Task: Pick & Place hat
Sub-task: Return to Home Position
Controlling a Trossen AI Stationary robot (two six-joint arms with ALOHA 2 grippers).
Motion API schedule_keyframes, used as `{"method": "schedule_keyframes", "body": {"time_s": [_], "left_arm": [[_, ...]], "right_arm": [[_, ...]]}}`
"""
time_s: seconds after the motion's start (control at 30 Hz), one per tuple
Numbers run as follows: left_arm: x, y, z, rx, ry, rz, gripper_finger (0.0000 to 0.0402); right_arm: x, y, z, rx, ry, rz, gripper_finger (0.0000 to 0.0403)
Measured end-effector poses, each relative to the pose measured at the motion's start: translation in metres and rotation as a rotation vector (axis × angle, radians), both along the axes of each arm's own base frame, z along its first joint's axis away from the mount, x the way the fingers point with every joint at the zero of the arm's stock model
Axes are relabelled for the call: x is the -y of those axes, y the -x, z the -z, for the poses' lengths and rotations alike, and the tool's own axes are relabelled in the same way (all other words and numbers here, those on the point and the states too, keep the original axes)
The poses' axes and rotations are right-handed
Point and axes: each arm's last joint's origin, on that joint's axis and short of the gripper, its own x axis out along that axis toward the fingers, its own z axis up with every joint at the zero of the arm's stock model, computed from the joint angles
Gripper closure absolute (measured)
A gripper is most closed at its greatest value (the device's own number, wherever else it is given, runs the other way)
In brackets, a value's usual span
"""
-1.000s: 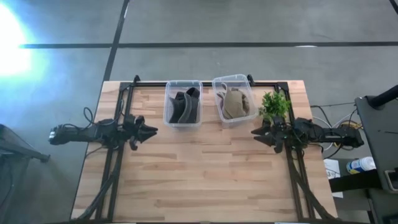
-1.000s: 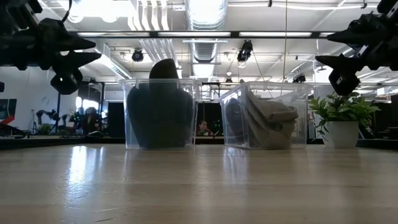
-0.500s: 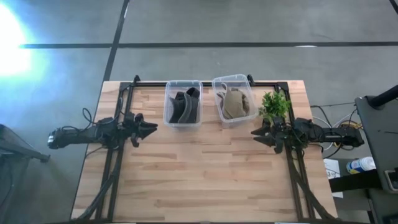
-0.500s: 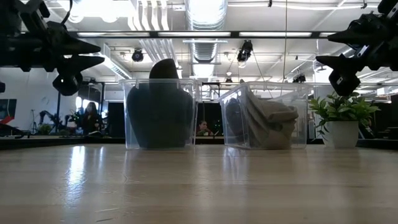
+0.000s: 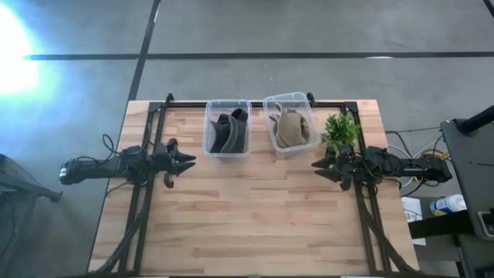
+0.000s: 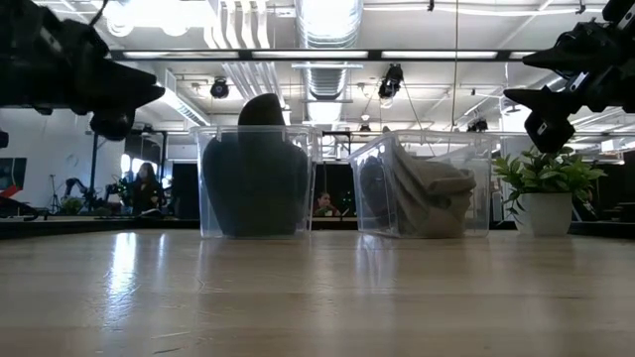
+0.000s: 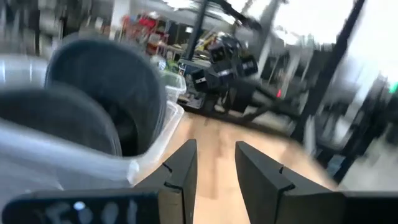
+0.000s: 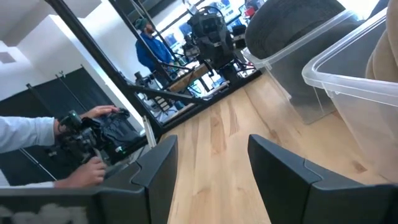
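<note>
At the back of your table point(image 5: 247, 224), the black caps point(image 5: 229, 131) are sitting in the left transparent bin point(image 5: 207, 127), and the brown cap point(image 5: 292, 130) is lying in the right transparent bin point(image 5: 270, 123). Your left gripper point(image 5: 191, 161) is hovering above the left side, fingers parted, grasping nothing. Your right gripper point(image 5: 316, 165) is hanging just beside the potted plant point(image 5: 340, 130), likewise released and empty.
</note>
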Motion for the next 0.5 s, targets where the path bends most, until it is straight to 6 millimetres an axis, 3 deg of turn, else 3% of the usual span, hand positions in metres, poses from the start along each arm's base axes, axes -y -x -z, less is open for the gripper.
{"method": "schedule_keyframes", "body": {"time_s": [0.2, 0.5], "left_arm": [[0.0002, 0.0000, 0.0007, -0.034, -0.327, -0.001, 0.0299], [0.0002, 0.0000, 0.0001, -0.026, -0.297, -0.002, 0.0299]], "right_arm": [[0.0000, 0.0000, 0.0000, 0.000, 0.000, 0.000, 0.0211], [0.0000, 0.0001, 0.0000, 0.001, 0.000, 0.000, 0.0211]]}}
